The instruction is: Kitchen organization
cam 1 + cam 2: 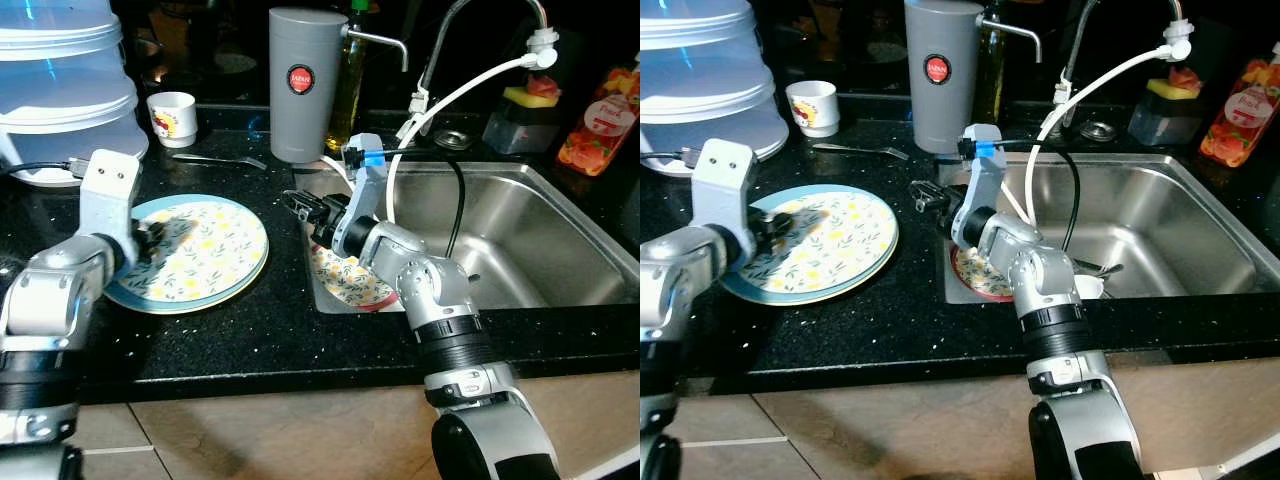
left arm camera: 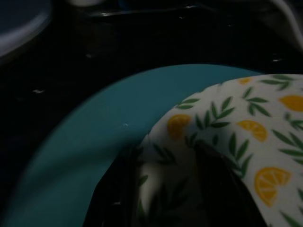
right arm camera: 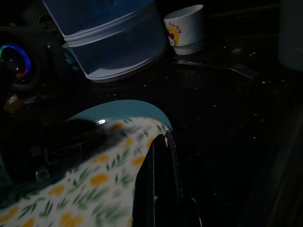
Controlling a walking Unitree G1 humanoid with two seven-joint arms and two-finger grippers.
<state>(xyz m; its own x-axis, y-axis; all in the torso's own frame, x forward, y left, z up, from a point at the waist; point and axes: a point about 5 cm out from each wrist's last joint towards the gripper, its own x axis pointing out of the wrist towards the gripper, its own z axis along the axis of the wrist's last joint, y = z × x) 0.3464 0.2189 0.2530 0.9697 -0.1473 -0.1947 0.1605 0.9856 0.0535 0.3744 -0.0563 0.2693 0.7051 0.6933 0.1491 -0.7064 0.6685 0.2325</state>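
A large plate (image 1: 200, 255) with a lemon print lies flat on a teal plate on the black counter (image 1: 250, 340). My left gripper (image 1: 152, 232) is at the plate's left edge, and the left wrist view shows its fingers (image 2: 118, 189) spread open just above the rim. A smaller floral plate (image 1: 352, 282) with a pink rim leans in the sink's left corner. My right gripper (image 1: 298, 206) hovers over the counter between the large plate and the sink (image 1: 560, 180). Its fingers (image 3: 158, 175) are pressed together with nothing between them.
Behind the plate stand a tall grey canister (image 1: 305, 85), a white cup (image 1: 172, 118), a fork (image 1: 215, 158) and stacked clear plastic containers (image 1: 60, 80). A faucet (image 1: 470, 20) with a white hose, a sponge holder (image 1: 525, 115) and an orange bottle (image 1: 600, 120) line the sink's back.
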